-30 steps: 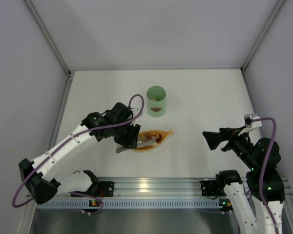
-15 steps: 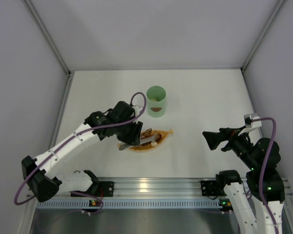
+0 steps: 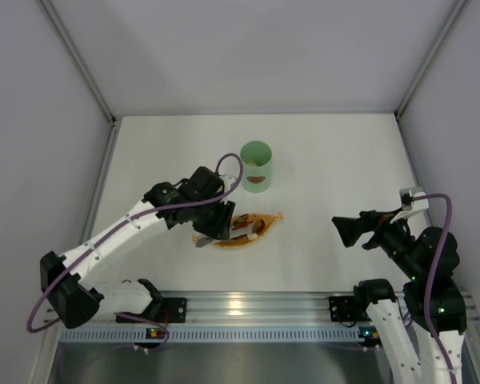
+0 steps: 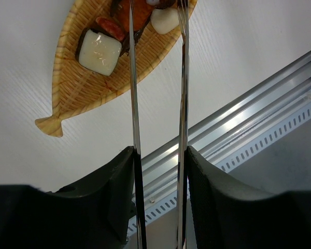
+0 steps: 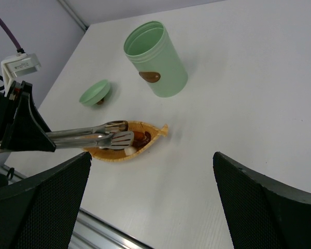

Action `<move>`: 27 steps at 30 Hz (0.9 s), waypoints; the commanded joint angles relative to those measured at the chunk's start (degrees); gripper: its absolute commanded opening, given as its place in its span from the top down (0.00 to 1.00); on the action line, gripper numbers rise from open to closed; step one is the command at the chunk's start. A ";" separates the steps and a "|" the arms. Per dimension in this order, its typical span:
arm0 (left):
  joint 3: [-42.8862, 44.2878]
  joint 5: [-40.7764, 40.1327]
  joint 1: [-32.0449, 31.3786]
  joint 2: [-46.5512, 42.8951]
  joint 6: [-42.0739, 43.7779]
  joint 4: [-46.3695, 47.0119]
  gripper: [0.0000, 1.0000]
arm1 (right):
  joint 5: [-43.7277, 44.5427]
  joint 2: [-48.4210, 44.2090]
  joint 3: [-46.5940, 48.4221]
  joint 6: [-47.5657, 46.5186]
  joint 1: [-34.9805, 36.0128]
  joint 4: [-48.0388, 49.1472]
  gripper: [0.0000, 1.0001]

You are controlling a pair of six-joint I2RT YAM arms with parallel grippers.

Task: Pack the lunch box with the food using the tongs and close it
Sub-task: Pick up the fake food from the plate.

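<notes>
The mint-green lunch box (image 3: pixel 256 166) (image 5: pixel 155 59) stands open and upright at the table's middle back. Its round green lid (image 5: pixel 95 93) lies to its left. The food (image 4: pixel 98 52) (image 5: pixel 141 139), white, orange and dark red-brown pieces, lies in the orange leaf-shaped tray (image 3: pixel 270 218) (image 4: pixel 72 88). My left gripper (image 3: pixel 214 226) (image 4: pixel 159 155) is shut on the silver tongs (image 4: pixel 133 104) (image 5: pixel 88 137), one finger against each arm. The tongs' arms stand apart, their tips over the food in the tray. My right gripper (image 3: pixel 346 230) (image 5: pixel 151 161) hangs open and empty, well right of the tray.
An aluminium rail (image 3: pixel 240 304) (image 4: pixel 249 119) runs along the table's near edge, in front of the left gripper. Grey enclosure walls (image 3: pixel 72 120) close in the table on the left, back and right.
My left gripper has carried the tongs a little to the right, so their tips reach further over the tray. The right arm has not moved.
</notes>
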 commanded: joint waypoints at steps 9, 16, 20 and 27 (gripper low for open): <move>0.12 1.94 -0.42 0.91 0.54 3.29 0.53 | 0.42 -0.92 0.33 -0.84 -0.01 -0.70 0.00; 0.48 2.56 -0.69 1.71 0.80 3.38 0.55 | 0.51 -1.01 0.33 -0.93 -0.01 -0.70 0.00; 0.65 2.64 -0.77 1.88 1.07 3.47 0.59 | 0.51 -1.10 0.16 -0.93 0.08 -0.70 0.01; 1.18 2.38 -0.86 2.32 1.15 3.03 0.67 | 0.51 -0.83 0.16 -0.93 -0.01 -0.61 0.01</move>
